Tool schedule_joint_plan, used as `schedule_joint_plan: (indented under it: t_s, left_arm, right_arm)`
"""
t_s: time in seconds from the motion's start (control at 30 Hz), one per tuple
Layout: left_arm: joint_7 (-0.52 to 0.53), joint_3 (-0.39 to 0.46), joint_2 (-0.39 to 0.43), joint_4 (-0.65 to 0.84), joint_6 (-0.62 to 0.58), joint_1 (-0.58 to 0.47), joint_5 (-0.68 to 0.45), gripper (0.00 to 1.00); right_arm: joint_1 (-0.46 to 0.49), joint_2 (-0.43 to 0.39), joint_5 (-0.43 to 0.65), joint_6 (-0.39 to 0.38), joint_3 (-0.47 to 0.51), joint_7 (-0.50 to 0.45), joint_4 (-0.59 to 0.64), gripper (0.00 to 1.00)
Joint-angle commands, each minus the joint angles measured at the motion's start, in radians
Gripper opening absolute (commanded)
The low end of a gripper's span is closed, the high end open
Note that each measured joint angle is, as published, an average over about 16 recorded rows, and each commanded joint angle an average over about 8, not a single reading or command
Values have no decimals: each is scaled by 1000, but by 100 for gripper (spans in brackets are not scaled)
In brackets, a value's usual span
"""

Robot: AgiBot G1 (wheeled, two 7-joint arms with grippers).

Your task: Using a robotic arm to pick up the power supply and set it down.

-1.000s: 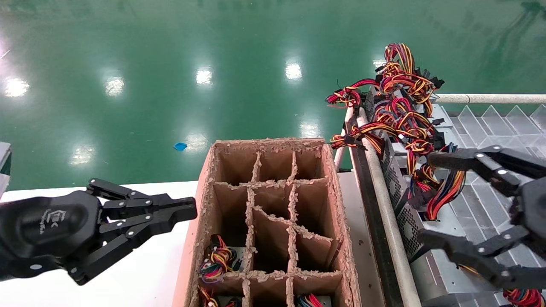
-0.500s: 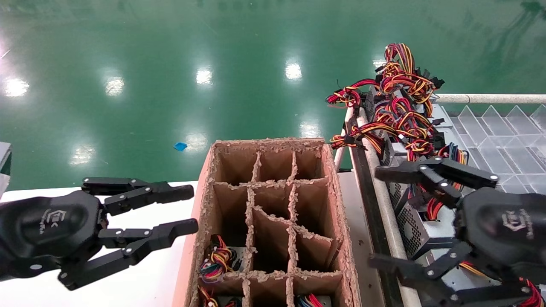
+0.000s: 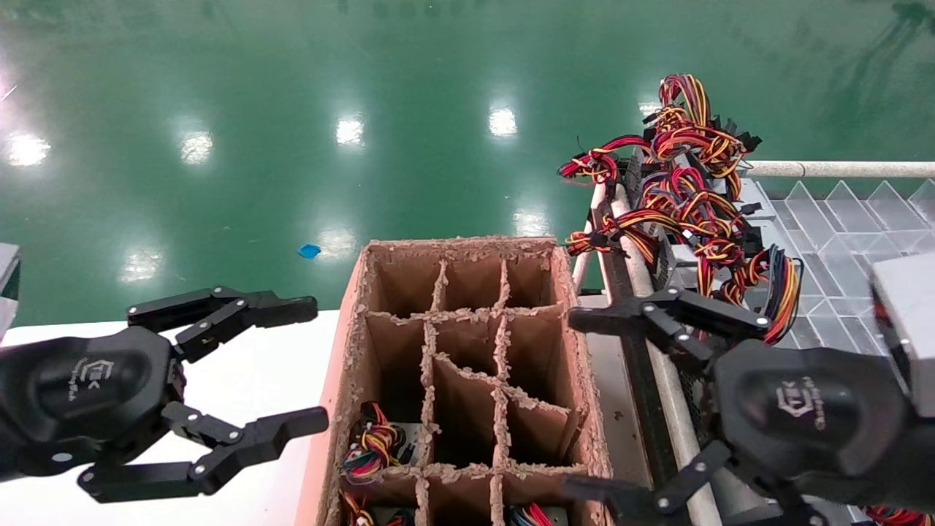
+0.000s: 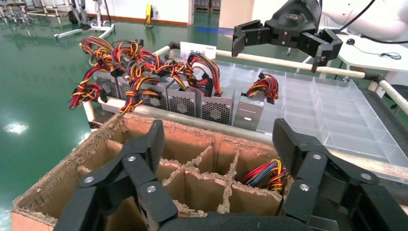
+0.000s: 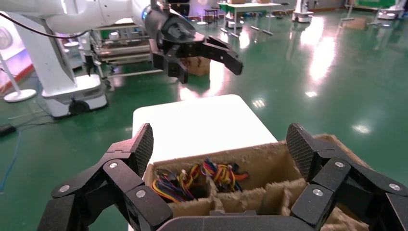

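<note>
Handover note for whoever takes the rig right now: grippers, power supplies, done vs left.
Left gripper: open, empty, over the white table beside the cardboard box.
Right gripper: open, empty, at the box's right edge, fingers toward it.
Power supplies: a row stands in the rack right of the box, wires on top. Wire bundles show in the near compartments; middle and far compartments look empty.
Done: some near compartments filled.
Left: grasp a supply from the rack and set it down.

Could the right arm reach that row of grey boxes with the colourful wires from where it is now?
Probably yes. The right gripper is open and empty at the carton's right edge, close beside the power supplies on the rack, with nothing between them. It faces the carton, though, so it must move back.
</note>
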State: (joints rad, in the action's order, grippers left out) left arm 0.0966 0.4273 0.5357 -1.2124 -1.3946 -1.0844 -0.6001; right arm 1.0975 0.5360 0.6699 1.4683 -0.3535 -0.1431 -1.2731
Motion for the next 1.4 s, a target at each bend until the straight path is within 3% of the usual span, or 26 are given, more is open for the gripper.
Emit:
schedule_joint_plan:
  t_s: [0.03,0.37,1.4]
  left_arm:
    - [0,0,0,0,0,0,0,100]
    - [0,0,0,0,0,0,0,100]
    - [0,0,0,0,0,0,0,100]
  right_arm:
    - [-8,26,21,9,25,-15,-4,100]
    - [-30,97,78,36,96,-53,-13,100]
    - [-24,75,60,27,74,-44,-11,100]
